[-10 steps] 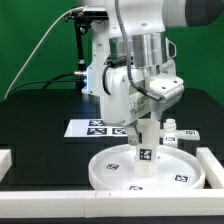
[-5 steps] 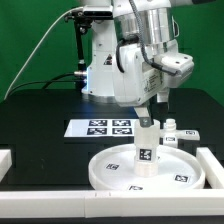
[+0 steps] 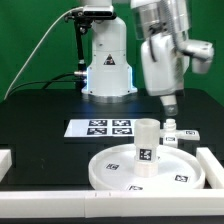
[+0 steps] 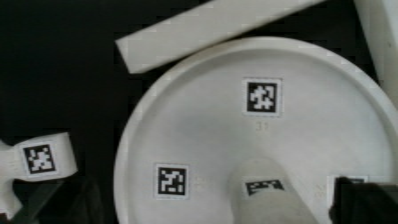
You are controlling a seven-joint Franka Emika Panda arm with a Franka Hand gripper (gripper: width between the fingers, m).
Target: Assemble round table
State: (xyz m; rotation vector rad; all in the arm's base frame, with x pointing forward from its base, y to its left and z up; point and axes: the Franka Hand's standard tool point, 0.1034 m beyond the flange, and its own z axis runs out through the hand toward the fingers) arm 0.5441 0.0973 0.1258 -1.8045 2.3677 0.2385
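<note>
The round table's large white rimmed disc (image 3: 112, 172) lies flat on the black table and carries small square tags. The short thick white leg (image 3: 147, 146) stands upright at the disc's middle, with a tag on its side. My gripper (image 3: 172, 104) hangs above and to the exterior view's right of the leg, apart from it, open and empty. In the wrist view the disc (image 4: 214, 120) fills most of the picture. The leg (image 4: 267, 198) shows at the edge, between my dark fingertips (image 4: 361, 188), which stand far apart.
The marker board (image 3: 100, 127) lies behind the disc. Small white tagged parts (image 3: 178, 130) sit at the back right; one also shows in the wrist view (image 4: 39, 157). White border rails run along the right (image 3: 211, 166), the front (image 3: 45, 203) and the left (image 3: 4, 160).
The gripper has let go of the leg, risen and moved to the exterior view's right. The leg stays upright on the disc.
</note>
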